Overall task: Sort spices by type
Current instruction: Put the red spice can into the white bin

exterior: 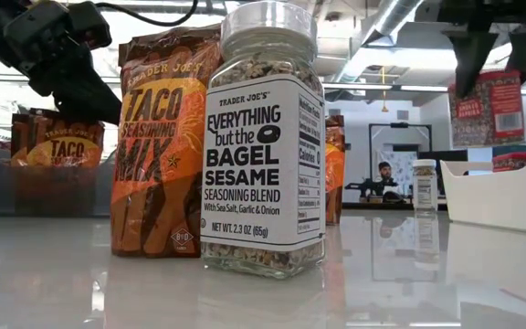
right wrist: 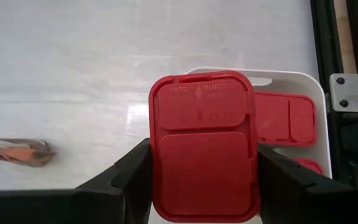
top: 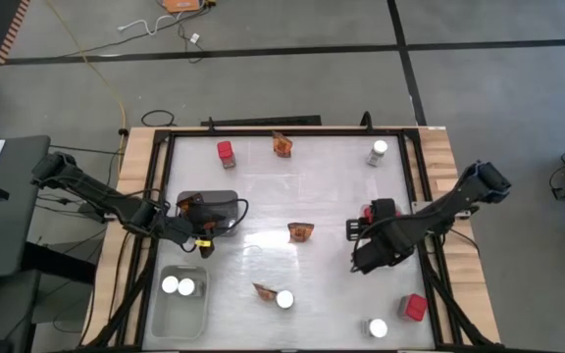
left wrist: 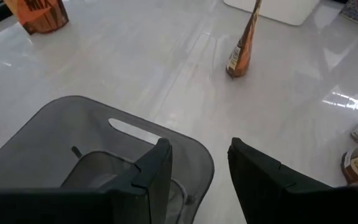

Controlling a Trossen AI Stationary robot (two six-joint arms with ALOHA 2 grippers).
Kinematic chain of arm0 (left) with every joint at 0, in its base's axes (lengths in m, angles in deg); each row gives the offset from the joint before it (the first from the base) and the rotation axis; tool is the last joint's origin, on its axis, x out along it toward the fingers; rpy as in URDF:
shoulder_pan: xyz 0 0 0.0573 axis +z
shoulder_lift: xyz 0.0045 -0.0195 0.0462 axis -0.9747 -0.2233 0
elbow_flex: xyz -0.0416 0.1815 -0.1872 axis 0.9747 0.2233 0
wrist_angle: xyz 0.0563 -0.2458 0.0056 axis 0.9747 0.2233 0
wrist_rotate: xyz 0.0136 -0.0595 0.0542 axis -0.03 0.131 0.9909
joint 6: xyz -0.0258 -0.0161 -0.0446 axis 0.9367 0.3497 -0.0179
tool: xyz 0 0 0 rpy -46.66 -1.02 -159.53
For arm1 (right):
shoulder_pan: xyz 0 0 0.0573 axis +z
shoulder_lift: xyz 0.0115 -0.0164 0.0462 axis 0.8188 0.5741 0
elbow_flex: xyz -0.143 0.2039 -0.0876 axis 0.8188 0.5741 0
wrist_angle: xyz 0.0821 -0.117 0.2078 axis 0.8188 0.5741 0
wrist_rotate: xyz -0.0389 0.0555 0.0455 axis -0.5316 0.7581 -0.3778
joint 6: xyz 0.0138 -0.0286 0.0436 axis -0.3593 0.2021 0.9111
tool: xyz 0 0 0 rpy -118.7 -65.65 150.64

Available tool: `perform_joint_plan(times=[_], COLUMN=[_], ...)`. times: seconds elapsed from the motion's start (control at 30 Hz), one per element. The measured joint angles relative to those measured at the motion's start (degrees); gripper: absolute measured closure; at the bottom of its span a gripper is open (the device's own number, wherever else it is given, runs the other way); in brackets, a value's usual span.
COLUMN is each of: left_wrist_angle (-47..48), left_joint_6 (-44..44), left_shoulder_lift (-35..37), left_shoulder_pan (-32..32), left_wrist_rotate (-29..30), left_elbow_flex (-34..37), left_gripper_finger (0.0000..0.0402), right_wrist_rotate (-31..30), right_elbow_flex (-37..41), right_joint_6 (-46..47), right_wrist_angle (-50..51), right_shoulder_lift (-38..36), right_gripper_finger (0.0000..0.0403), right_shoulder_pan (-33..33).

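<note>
My right gripper (right wrist: 205, 186) is shut on a red spice box (right wrist: 204, 149) and hovers over the white tray (right wrist: 319, 99), where other red boxes (right wrist: 284, 118) lie. My left gripper (left wrist: 197, 155) stands open with nothing between its fingers, over the rim of the grey tray (left wrist: 73, 137), which holds orange-brown packets (exterior: 57, 151). On the table stand more packets (top: 300, 232), (top: 282, 145), white-lidded jars (top: 284, 299), (top: 379, 150), and red boxes (top: 226, 152), (top: 415, 307). Two jars (top: 179, 286) sit in the clear tray (top: 179, 314). My right gripper pinches the red box by two opposite side walls (right wrist: 160, 186) between its two fingers. The fingers come slanting down from above. The box's lid end faces the wrist camera. The box is lifted clear above the white tray (exterior: 510, 196).
A taco packet (exterior: 163, 137) and a sesame jar (exterior: 263, 137) stand close to the table's near edge. A black frame (top: 263, 129) runs round the table. A taco packet stands between the two arms.
</note>
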Motion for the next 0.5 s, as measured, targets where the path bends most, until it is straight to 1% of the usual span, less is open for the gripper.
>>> perform_joint_plan(times=[0.17, 0.3, 0.5], left_wrist_angle=[0.50, 0.52, 0.54], left_joint_6=[-0.80, -0.93, -0.96], left_shoulder_lift=[0.00, 0.00, 0.00], left_shoulder_pan=[0.00, 0.00, 0.00], left_wrist_rotate=[-0.04, -0.02, -0.02], left_elbow_flex=[0.00, 0.00, 0.00], left_gripper_finger=[0.0253, 0.0253, 0.0253], right_wrist_rotate=[0.25, 0.21, 0.24], right_elbow_flex=[3.51, 6.69, 9.68], right_joint_6=[1.04, 1.06, 1.17], right_wrist_angle=[-1.97, -6.53, -8.71], right_shoulder_lift=[-0.85, -1.98, -2.02], right_gripper_finger=[0.0165, 0.0165, 0.0165], right_shoulder_pan=[0.36, 0.33, -0.54])
